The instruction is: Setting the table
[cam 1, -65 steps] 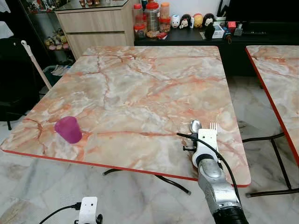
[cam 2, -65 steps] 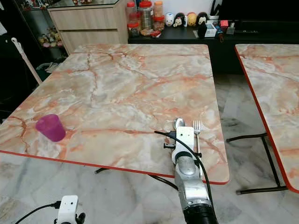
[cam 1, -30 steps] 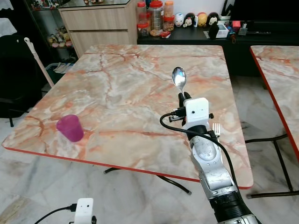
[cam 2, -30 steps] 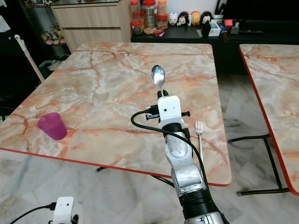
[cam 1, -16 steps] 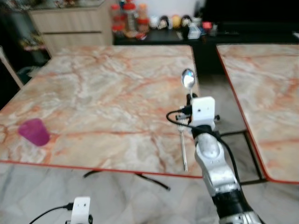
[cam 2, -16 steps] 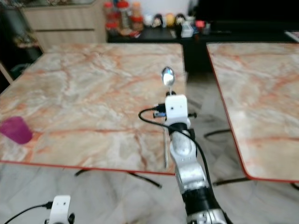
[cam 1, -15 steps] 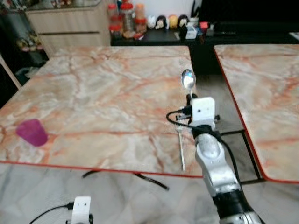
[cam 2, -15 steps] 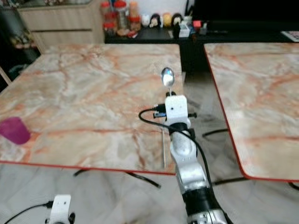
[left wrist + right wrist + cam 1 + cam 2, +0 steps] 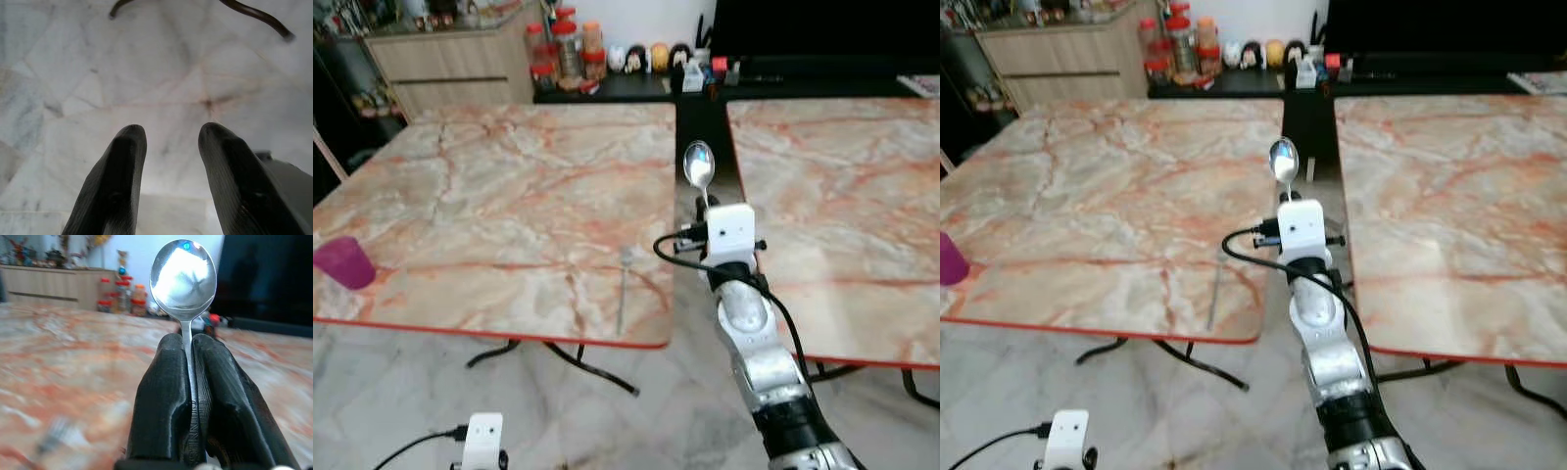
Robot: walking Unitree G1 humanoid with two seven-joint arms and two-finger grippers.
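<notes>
Currently: right gripper (image 9: pixel 190 357) clamped on spoon (image 9: pixel 699 166) handle; bowl up, long axis vertical, over gap between desks. Fork (image 9: pixel 623 294) on left desk (image 9: pixel 489 196), down-left of gripper, lying front-to-back. Left gripper (image 9: pixel 168 142) open, empty, low over floor.

Two orange-veined marble tables (image 9: pixel 489 186) w/ red edges, side by side on pale marble floor (image 9: pixel 391 392). Wooden cabinet (image 9: pixel 450 59) & dark sideboard (image 9: pixel 607 88) behind.

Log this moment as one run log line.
right tool: shut on spoon, raised | left tool: open, idle | fork: on table
</notes>
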